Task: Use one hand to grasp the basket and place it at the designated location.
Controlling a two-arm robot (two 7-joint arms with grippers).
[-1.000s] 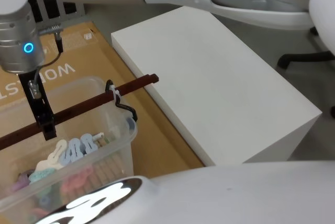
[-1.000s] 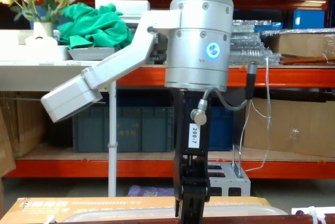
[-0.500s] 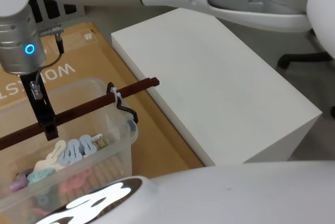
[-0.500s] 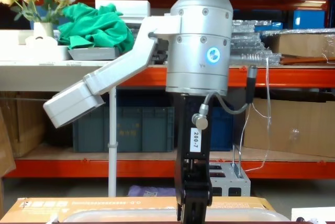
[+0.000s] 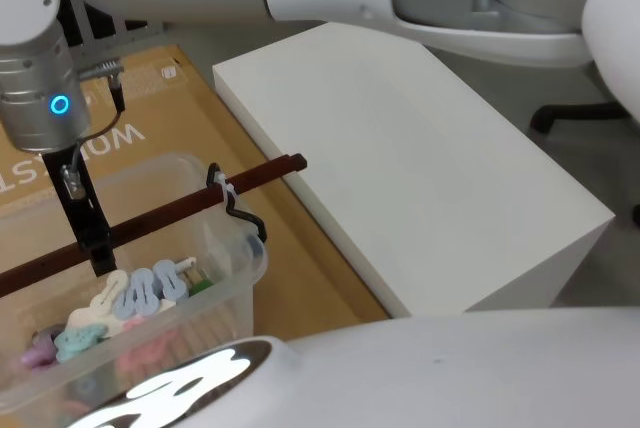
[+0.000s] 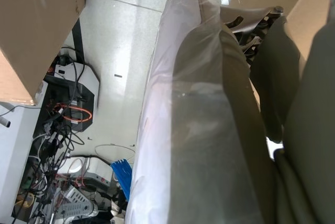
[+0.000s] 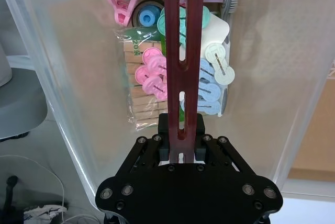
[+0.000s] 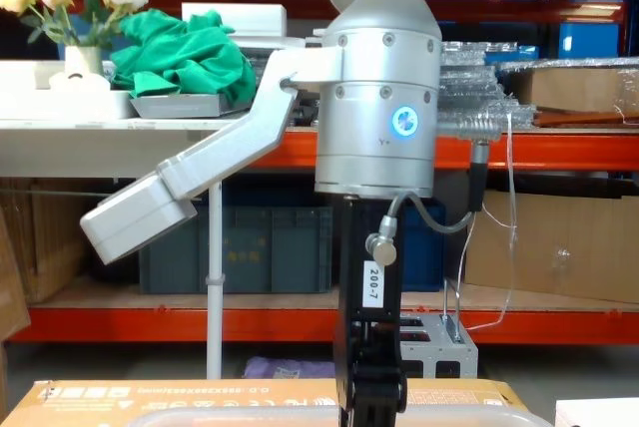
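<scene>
The basket is a translucent plastic bin at the lower left of the head view, over a flat cardboard box. Its dark red-brown handle bar crosses the top, tied on with a black clip and a white zip tie. My right gripper points down from the silver arm with the blue ring light and is shut on the bar's middle. The right wrist view shows the fingers clamping the slotted handle bar above pastel pegs and clips inside the basket. In the chest view the right gripper hangs above the rim.
A large white block lies right of the basket, close to the handle's end. The cardboard box lies under and behind the basket. Orange shelving with grey-blue crates stands across the room. The left wrist view looks down at floor and cables.
My right gripper has moved down a little with the handle bar, and the basket has sunk with it. In the chest view the bar has dropped below the frame.
</scene>
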